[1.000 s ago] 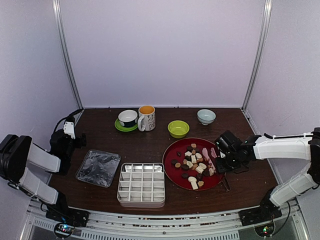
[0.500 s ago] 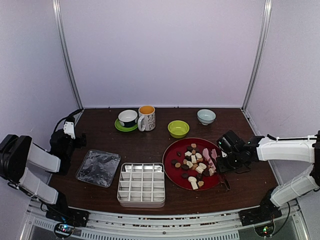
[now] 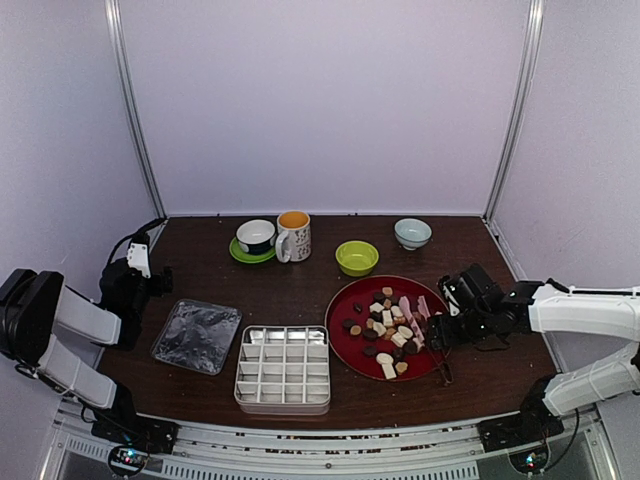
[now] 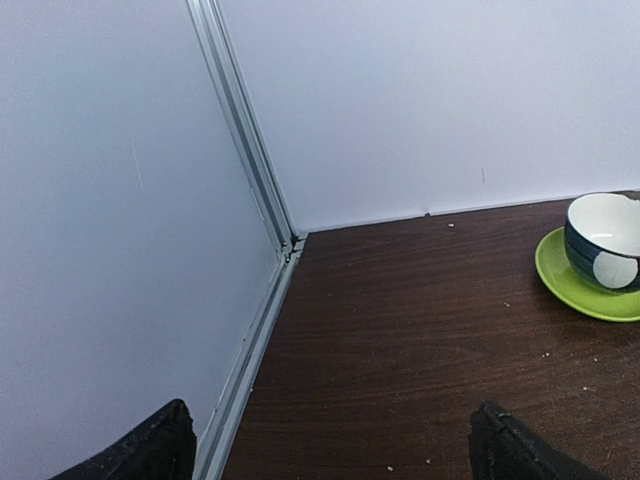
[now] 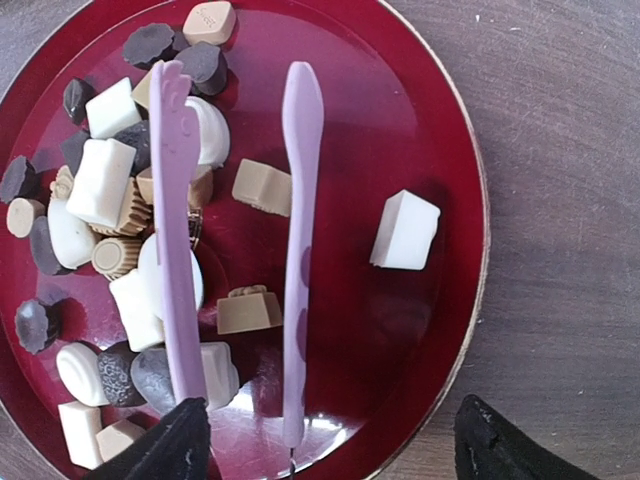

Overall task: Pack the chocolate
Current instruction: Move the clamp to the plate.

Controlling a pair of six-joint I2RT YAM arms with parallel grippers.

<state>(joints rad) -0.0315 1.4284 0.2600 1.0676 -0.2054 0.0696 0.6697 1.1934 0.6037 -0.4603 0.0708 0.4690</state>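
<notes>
The chocolate (image 3: 385,322) lies as several dark, tan and cream pieces on a red plate (image 3: 347,298). In the right wrist view the chocolate (image 5: 105,180) is heaped on the left half of the plate (image 5: 400,110), with one cream block alone on the right. Pink tongs (image 5: 297,200) rest on the plate, arms spread. My right gripper (image 5: 325,452) is open at the plate's right rim; the tongs' handle end lies between its fingers, ungripped. At the table's far left, my left gripper (image 4: 335,450) is open over bare wood, holding nothing.
A silver compartment tray (image 3: 283,368) sits left of the plate, with a foil lid (image 3: 196,335) beside it. At the back stand a cup on a green saucer (image 3: 256,238), a mug (image 3: 293,235), a green bowl (image 3: 357,257) and a pale bowl (image 3: 412,233).
My right gripper has opened and let go of the pink tongs, which now lie spread on the plate. The right arm stays at the plate's rim. The left arm is still.
</notes>
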